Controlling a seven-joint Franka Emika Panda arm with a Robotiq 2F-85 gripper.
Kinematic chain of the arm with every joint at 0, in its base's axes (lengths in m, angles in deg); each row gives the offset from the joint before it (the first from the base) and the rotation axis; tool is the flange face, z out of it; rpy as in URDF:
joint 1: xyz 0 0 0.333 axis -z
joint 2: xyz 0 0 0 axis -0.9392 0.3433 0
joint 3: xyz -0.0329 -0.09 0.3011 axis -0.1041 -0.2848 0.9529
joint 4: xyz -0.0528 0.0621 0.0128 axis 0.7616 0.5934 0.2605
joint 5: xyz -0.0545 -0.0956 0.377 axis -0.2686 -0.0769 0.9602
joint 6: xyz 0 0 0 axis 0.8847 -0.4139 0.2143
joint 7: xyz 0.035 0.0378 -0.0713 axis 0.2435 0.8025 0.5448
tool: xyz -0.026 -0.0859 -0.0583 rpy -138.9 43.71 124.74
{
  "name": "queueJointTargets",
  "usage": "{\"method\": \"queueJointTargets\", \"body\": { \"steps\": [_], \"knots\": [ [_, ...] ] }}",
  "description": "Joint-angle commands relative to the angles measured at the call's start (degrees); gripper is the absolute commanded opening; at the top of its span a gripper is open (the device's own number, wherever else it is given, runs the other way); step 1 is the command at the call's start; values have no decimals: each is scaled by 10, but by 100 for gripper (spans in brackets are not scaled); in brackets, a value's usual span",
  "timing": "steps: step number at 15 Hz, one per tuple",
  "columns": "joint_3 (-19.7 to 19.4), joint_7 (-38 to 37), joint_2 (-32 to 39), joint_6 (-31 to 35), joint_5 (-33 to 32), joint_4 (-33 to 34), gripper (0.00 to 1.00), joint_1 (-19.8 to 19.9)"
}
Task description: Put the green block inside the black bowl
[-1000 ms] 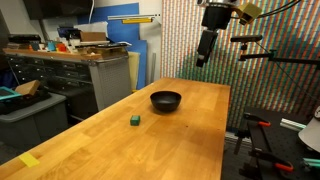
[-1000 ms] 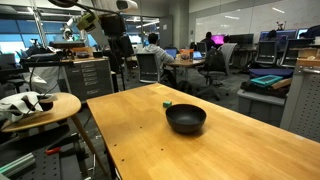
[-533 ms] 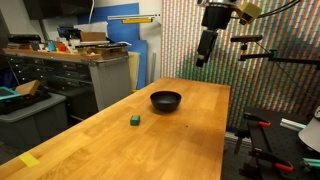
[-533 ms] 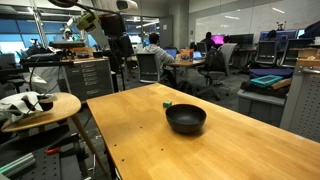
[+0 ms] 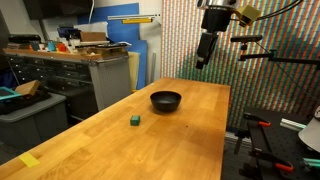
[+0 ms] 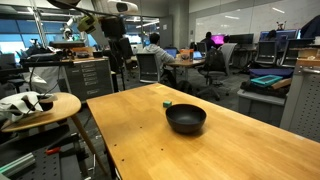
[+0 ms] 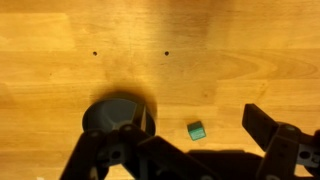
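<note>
Bearing black bowl (image 5: 166,100): wooden workshop table (image 5: 190,135)

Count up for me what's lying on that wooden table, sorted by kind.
Green block: 1
Black bowl: 1
Yellow strip, maybe tape, at the near corner: 1
Total: 3

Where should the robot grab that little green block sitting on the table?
Probably from straight above, pinching two opposite side faces of the green block. It lies flat on the table, apart from the black bowl, so its sides are free.
</note>
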Motion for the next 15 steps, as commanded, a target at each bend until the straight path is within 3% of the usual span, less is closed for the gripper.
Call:
{"method": "queueJointTargets", "body": {
  "steps": [1, 8, 12, 15],
  "knots": [
    [26, -71, 51, 36, -16, 17, 100, 11],
    [72, -268, 222, 74, -117, 116, 100, 26],
    [41, -383, 325, 66, -209, 210, 100, -3],
    [8, -421, 397, 55, -230, 280, 100, -36]
  ]
}}
